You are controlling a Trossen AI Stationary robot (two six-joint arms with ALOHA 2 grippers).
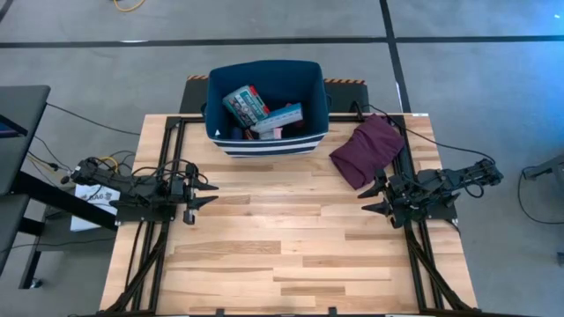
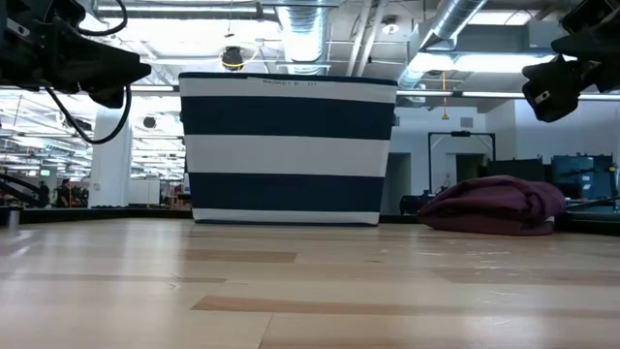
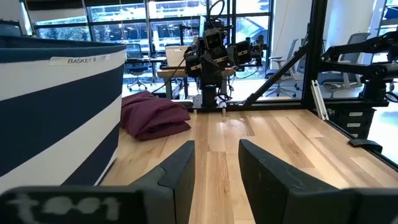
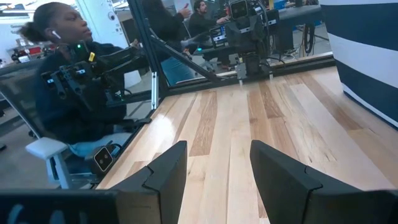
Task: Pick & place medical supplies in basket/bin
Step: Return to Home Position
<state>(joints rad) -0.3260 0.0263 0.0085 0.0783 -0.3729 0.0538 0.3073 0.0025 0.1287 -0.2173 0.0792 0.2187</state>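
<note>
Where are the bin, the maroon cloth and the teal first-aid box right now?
bin [image 1: 269, 143], high view, striped front wall.
maroon cloth [image 1: 368, 150], high view, middle of its folds.
teal first-aid box [image 1: 247, 104], high view, top face, inside the bin.

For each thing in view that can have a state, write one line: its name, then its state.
bin: upright, open top, items inside
teal first-aid box: lying inside the bin
light-blue pill strip: lying inside the bin
maroon cloth: crumpled, outside the bin
left gripper: open, empty
right gripper: open, empty
</note>
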